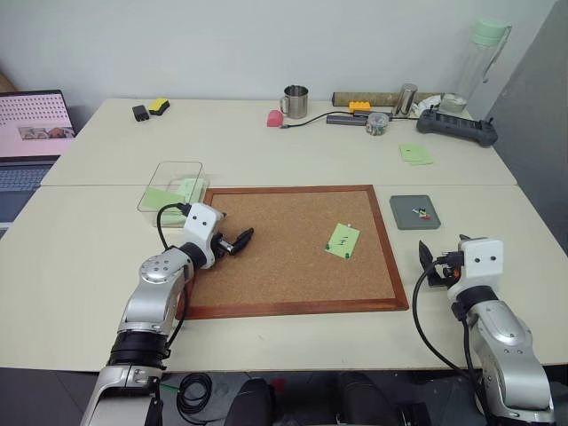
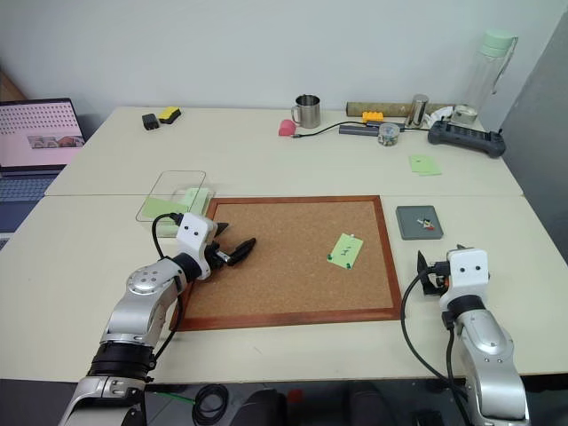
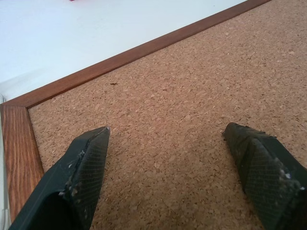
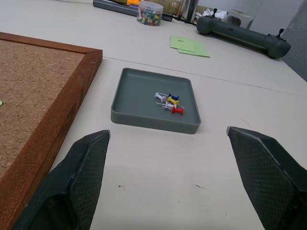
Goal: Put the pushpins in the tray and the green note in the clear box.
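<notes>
several pushpins [image 4: 169, 102] already lie in the tray [image 4: 129, 100], just ahead of the right pincer [image 4: 168, 177], whose jaws stand wide and empty. the green note [image 1: 343, 240] lies on the cork board [image 1: 284, 266], seemingly pinned by three pins, between the pincers. the left pincer [image 1: 238, 240], spread and empty, hovers over the board; the clear box [image 1: 164, 177] sits beyond it, already holding green paper. left, i judge: pull those pins, box the note.

Pale cream desk [image 1: 266, 151] of pushed-together tops, seams showing between them. Plain white wall [image 1: 231, 44] close behind its far edge. Grey panel [image 1: 532, 98] at the right side. Open laptop [image 1: 31, 133] at the left edge. Soft, even light throughout.
</notes>
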`<state>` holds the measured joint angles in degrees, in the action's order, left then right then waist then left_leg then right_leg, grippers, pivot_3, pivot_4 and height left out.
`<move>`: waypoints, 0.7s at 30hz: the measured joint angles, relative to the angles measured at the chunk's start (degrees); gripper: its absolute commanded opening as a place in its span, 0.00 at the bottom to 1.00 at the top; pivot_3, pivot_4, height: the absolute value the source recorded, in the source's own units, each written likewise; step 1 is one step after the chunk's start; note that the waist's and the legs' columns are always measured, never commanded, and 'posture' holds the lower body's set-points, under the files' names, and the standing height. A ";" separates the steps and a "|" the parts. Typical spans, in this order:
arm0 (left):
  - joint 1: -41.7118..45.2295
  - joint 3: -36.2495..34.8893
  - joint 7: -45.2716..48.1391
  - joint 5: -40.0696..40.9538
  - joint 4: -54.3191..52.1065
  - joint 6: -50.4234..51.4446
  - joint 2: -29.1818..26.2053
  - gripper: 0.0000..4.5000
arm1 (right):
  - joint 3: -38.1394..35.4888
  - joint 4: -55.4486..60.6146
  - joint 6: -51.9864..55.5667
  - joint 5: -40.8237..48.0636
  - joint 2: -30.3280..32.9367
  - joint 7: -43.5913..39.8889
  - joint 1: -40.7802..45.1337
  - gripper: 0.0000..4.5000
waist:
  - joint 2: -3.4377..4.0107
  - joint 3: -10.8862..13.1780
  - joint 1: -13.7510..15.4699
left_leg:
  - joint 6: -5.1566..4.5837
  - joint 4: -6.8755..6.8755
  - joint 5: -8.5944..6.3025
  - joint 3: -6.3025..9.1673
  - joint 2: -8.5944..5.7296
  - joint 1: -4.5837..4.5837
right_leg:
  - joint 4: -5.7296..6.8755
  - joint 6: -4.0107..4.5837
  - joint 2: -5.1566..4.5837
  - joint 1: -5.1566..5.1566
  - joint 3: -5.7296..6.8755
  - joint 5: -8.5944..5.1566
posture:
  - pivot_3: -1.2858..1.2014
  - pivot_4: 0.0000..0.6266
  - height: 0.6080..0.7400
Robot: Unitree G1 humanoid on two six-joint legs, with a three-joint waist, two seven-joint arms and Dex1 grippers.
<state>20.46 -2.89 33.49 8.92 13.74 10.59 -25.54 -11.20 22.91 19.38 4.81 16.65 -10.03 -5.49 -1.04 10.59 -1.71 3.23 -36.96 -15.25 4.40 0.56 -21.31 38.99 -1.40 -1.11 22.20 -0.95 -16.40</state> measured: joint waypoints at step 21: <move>0.01 -0.47 1.54 0.99 0.00 0.68 0.01 0.90 | 0.00 0.00 0.00 0.56 0.01 0.07 -0.01 0.91 | 0.00 0.00 0.00 | 0.00 0.00 0.00 0.00 0.00 -0.01 | 0.00 0.00 0.00 0.00 0.00 0.00 | 0.52 0.24 1.00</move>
<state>20.47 -3.35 35.04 9.90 13.74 11.27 -25.52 -11.20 22.92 19.39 5.37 16.67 -9.96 -5.50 -1.05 10.59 -1.72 3.23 -36.96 -15.25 4.40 0.55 -21.32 38.99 -1.40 -1.11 22.20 -0.95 -16.40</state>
